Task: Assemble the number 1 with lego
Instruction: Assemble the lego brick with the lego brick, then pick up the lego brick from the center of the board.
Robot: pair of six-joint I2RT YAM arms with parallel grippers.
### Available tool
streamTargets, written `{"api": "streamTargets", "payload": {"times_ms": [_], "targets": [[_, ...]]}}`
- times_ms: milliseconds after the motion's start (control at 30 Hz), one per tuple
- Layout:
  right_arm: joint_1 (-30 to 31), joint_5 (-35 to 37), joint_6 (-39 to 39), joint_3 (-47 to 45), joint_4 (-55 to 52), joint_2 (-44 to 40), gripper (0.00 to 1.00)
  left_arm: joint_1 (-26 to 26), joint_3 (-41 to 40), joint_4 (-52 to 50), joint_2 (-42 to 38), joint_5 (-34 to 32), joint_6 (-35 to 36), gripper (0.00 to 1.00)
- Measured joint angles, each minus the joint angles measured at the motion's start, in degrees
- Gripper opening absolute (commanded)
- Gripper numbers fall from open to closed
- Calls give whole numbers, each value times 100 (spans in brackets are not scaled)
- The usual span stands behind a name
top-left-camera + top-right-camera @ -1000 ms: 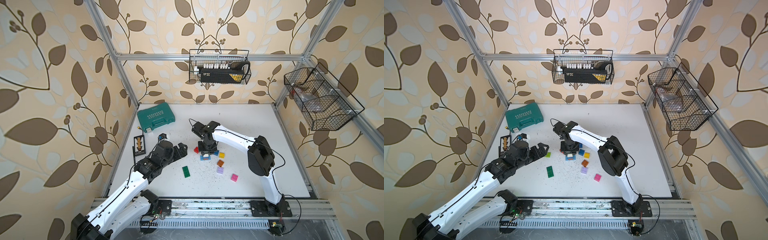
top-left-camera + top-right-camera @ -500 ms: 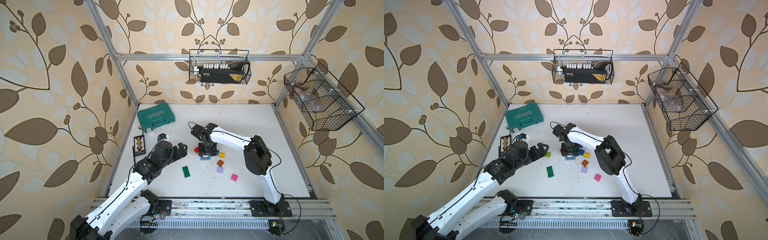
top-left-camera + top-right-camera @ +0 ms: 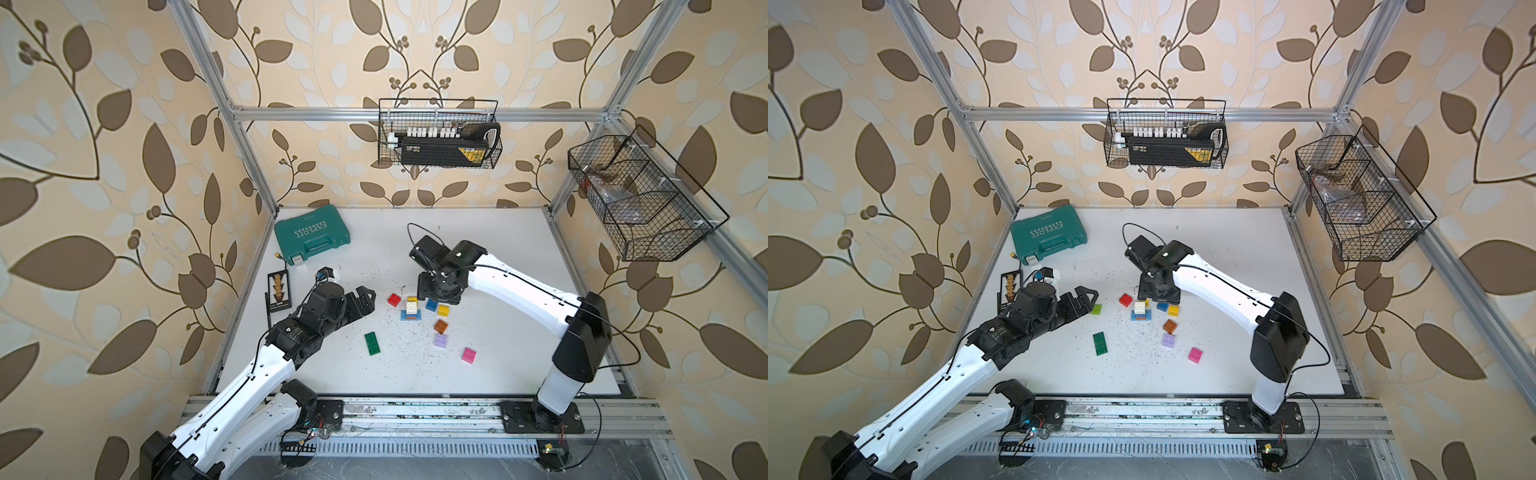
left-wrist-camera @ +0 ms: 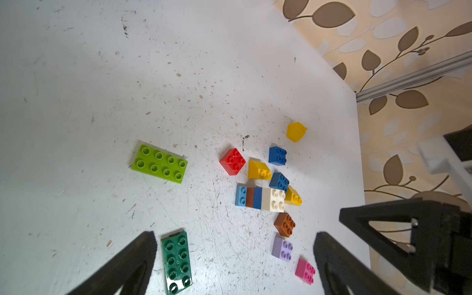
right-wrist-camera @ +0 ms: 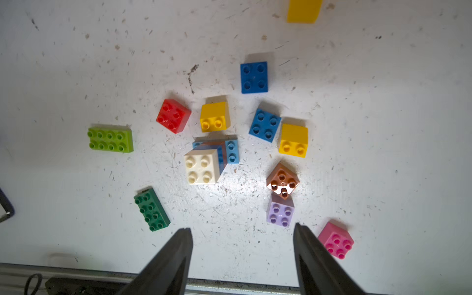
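Since a second ago the right pincer (image 5: pixel 241 228) has opened and drawn off the stack (image 5: pixel 212 158). Its jaws now stand partly apart and hold nothing. The left pincer (image 4: pixel 234 234) has not moved. It is wide open and empty, well above the table (image 3: pixel 478 249), with the dark green brick (image 4: pixel 176 260) just beside one finger.

I judge the main danger to be a knock. The stack is narrow and tall, and loose lego lies close around it, with a red brick (image 5: pixel 173 116) and a yellow sloped brick (image 5: pixel 214 117) near. A finger that comes down for one of these may push the stack over or shift it. I cannot tell if the white brick (image 5: pixel 201 166) on top is pressed fully home; if not, the next press may tilt it.

The stack stands upright near the middle of the table. It has a light blue oblong at the bottom, then brown and blue layers, then the white brick. For a "1" it seems still short.
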Motion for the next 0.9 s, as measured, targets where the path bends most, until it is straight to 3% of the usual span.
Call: {"api": "streamTargets", "payload": {"times_ms": [267, 500, 900], "targets": [[-883, -2, 31, -1019, 890, -24, 65, 0, -57, -201, -70, 138, -57, 99], [-841, -179, 11, -1624, 1746, 98, 66, 0, -79, -341, 9, 136, -245, 99], [-579, -122, -28, -1906, 2031, 358, 66, 0, -61, -592, 435, 136, -492, 99]]}}
